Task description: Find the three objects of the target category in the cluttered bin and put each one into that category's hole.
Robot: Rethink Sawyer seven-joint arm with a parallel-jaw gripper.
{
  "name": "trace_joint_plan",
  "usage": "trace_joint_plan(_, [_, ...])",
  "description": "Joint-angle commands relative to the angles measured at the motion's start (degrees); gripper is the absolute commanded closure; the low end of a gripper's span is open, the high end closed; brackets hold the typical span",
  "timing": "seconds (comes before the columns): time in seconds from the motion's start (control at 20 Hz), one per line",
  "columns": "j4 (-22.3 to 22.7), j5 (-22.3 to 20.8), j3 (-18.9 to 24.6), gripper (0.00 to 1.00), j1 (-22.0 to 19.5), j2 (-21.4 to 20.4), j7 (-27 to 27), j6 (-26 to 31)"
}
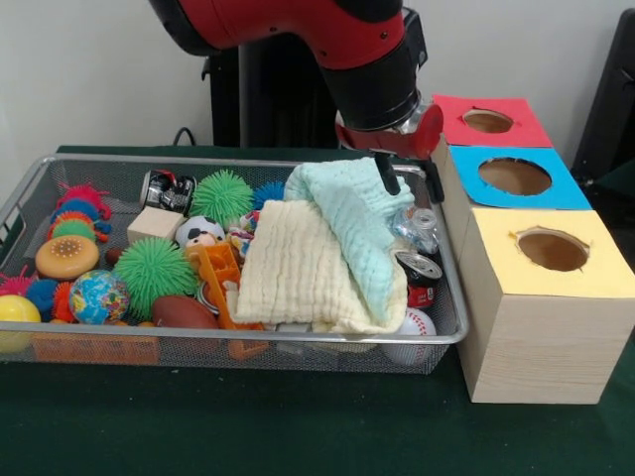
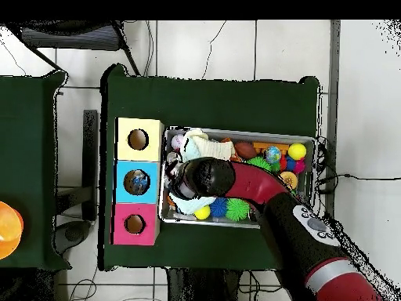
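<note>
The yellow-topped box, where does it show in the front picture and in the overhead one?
Front view: yellow-topped box at lower right, nearest the camera, right of the wire bin.
Overhead view: box at upper left of the bin, top of the row.
Shared landmark: the blue-topped box adjoining it.

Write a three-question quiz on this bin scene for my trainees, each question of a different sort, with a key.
1. True or false: the pale green cloth lies partly on the cream cloth.
2. Which box top has its hole nearest the camera in the front view? A red box B blue box C yellow box
3. Fill in: the globe-printed ball sits beside a green spiky ____ in the wire mesh bin.

Key: 1 true; 2 C; 3 ball.
</note>
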Motion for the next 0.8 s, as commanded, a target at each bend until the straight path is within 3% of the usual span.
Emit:
trace_joint_plan(0.05, [-6.83,-9.21,4.36,0.0,-0.45,5.12,-14.9,-1.33])
trace_joint_plan(0.4, [-8.34,-14.0,6.24,0.0,-1.71,5.44,-15.92,2.48])
trace_joint_plan(0.8, [-8.46,-15.74,8.62,0.0,-2.92,6.91,-14.56,2.52])
